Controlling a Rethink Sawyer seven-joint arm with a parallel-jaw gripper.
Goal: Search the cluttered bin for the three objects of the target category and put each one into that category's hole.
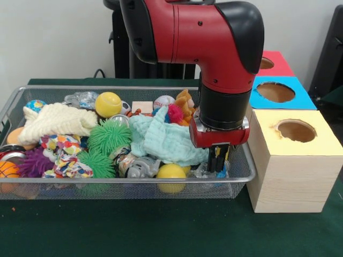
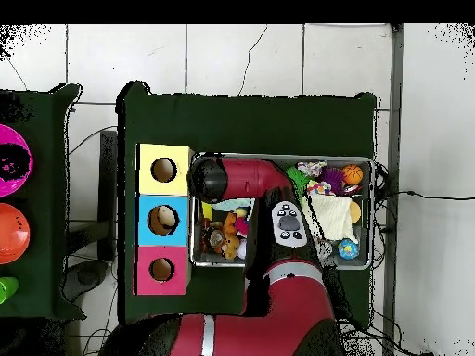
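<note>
In the front view the end effector (image 1: 218,159) reaches straight down into the cluttered bin (image 1: 236,184), at the end of it beside the yellow-topped box (image 1: 284,176). Its dark fingers look drawn close together with something clear and crinkly (image 1: 206,170) at their tips, probably 1 of the crushed bottles; whether they actually grip it I cannot tell. The vertical pose suits a top-down pick out of a crowded basket. Just beside the end effector, further from the box, lie a pale blue cloth (image 1: 161,140), a yellow ball (image 1: 171,172) and green spiky balls (image 1: 107,138), clutter likely to hide other bottles. The blue-topped hole (image 1: 275,92) sits behind the yellow-topped box, close to the bin, so a carry would be short.

In the overhead view the arm (image 2: 243,178) covers the end of the bin (image 2: 373,213) nearest the yellow-topped hole, and the end effector is hidden beneath it. Something pale already shows inside the blue-topped hole. Toys remain visible at the bin's end away from the boxes.
</note>
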